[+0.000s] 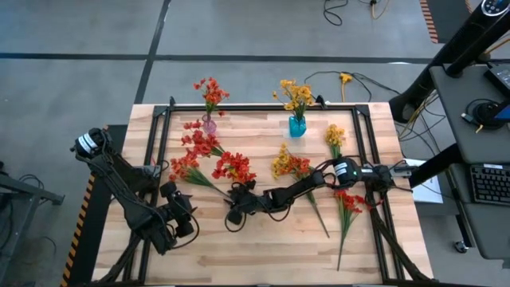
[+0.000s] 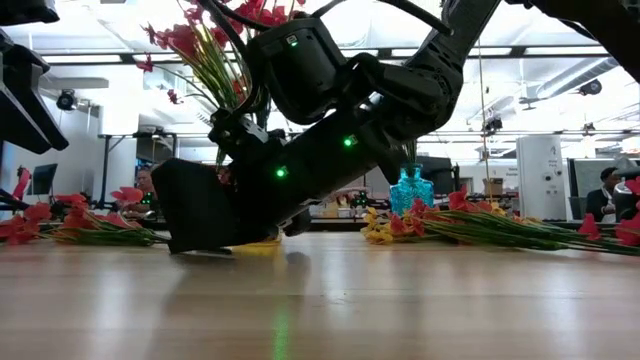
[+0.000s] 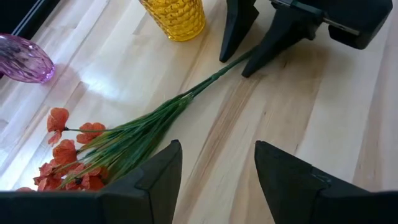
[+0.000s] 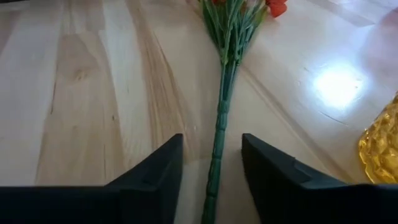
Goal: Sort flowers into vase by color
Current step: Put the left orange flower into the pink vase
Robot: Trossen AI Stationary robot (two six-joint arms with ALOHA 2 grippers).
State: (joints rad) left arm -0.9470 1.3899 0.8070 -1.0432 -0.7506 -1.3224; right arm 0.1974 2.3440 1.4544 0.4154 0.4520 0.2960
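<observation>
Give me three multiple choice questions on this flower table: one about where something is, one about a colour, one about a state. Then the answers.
1. Where is the right end effector?
A) clamped on a vase
B) at the stem of a red-orange sprig lying on the table
C) off the table

2. What colour are the blossoms in the blue vase?
A) yellow
B) white
C) purple

3. How is the left end effector?
A) shut on a stem
B) shut on a vase
C) open and empty

Answers:
1. B: its fingers stand on either side of the green stem.
2. A: yellow blossoms rise from that vase.
3. C: its fingers stand apart with only bare wood between them.
</observation>
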